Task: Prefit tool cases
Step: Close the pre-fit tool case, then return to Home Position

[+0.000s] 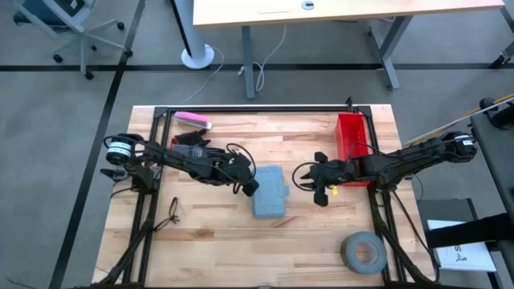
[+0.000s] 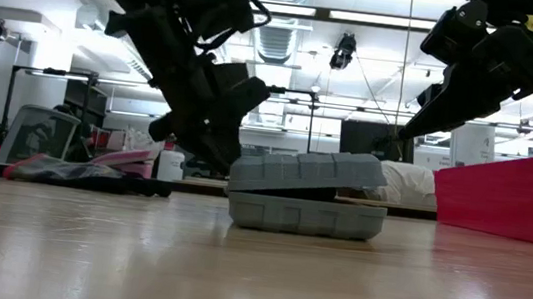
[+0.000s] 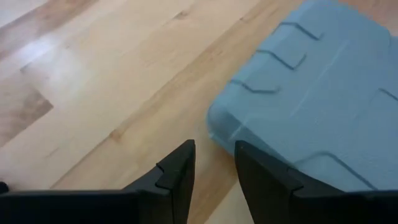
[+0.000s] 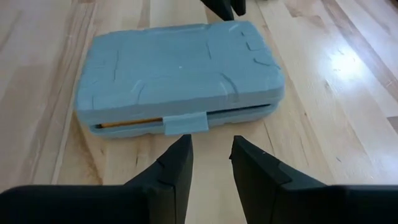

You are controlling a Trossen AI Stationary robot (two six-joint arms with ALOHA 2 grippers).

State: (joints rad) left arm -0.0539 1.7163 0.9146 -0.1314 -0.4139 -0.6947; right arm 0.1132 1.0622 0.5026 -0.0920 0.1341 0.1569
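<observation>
We see the flat grey-blue plastic tool case (image 4: 180,78) lying on the wooden desk (image 1: 217,241) between both pairs of fingers, lid slightly ajar. Left fingers (image 3: 214,171) and right fingers (image 4: 210,162) stand narrowly parted, empty. Next, we judge, press the lid closed.

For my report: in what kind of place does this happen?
Probably a robotics lab or workshop: a wooden table with mounted arms, office desks nearby, and an open room with strip lights.

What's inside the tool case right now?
The tool case lies on the table, lid not fully down. Through the front gap by the latch only a thin yellowish strip shows; the rest inside is covered.
</observation>
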